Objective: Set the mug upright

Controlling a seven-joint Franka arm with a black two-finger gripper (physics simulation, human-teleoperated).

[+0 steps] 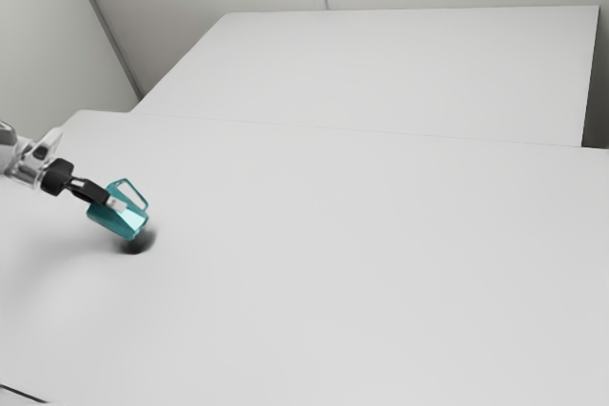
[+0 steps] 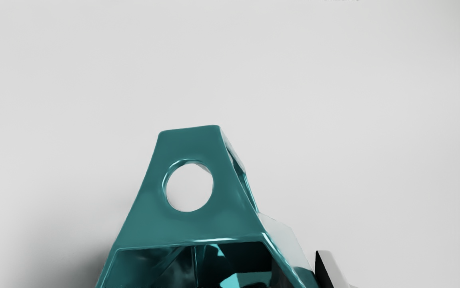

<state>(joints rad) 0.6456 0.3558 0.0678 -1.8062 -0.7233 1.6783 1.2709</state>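
Observation:
The teal mug (image 1: 122, 223) is tilted over a dark shadow near the exterior view's left, its looped handle rising on the upper side. My gripper (image 1: 115, 203) reaches down to it from the upper left and is shut on its body, a pale fingertip lying along the outer wall. In the wrist view the mug (image 2: 190, 228) turns its open mouth toward the camera, with the round hole of the handle piece beyond the rim. Beside its wall is one finger of my gripper (image 2: 290, 278); the other finger is hidden by the mug.
The white table (image 1: 362, 254) spreads around the mug and toward the exterior view's right. A second white surface (image 1: 400, 73) lies behind it, with pale walls beyond. A thin dark line (image 1: 23, 394) crosses the near left corner.

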